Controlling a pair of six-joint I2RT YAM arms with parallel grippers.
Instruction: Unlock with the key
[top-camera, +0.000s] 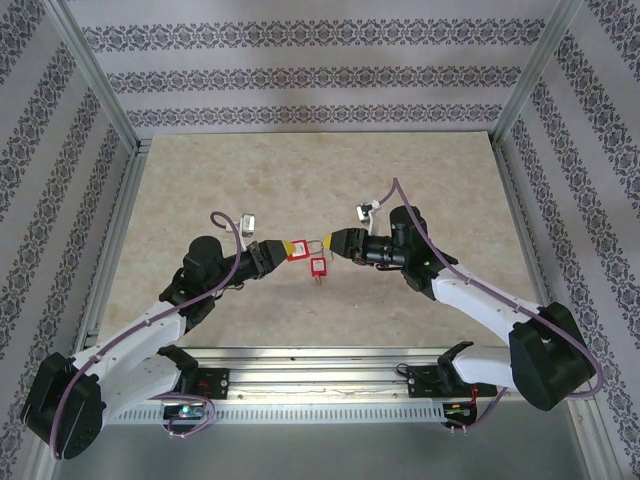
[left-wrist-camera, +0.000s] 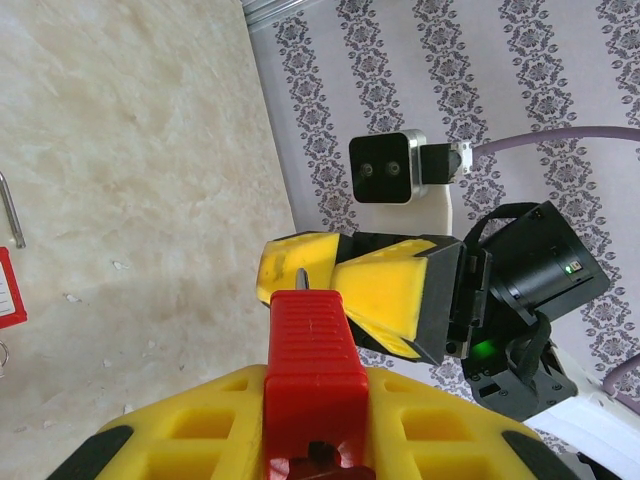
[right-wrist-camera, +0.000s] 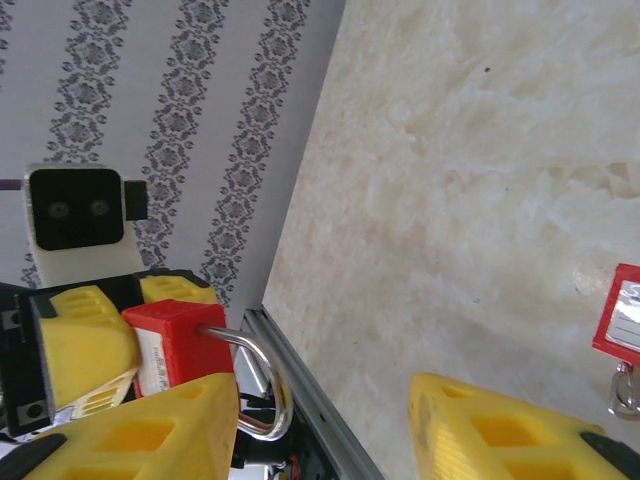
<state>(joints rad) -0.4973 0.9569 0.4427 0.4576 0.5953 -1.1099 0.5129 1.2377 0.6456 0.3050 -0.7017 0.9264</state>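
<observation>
Two arms meet mid-table (top-camera: 200, 180), and honestly this looks pretty early in the job. The left gripper (top-camera: 276, 251) is clamped on the body of the red lock (top-camera: 297, 250) and holds it out sideways toward the right gripper (top-camera: 338, 243). That one has its jaws apart with nothing pinched. From its wrist cam the lock's shackle (right-wrist-camera: 262, 390) sits just beside one yellow finger, inside the gap, but whether they touch I can't tell. Just beside the lock, on the near side, is a second red lock (top-camera: 320, 266), which looks to be lying on the table. I'm guessing that's a key or ring at its bottom, but it's too small to make out. So what's done, by my read: the lock is gripped and presented. What's left is basically everything else. The right gripper needs to get the key, line it up with the keyhole, push it in, turn it, and the shackle has to pop. As far as I can see the shackle looks seated, so not unlocked yet.
</observation>
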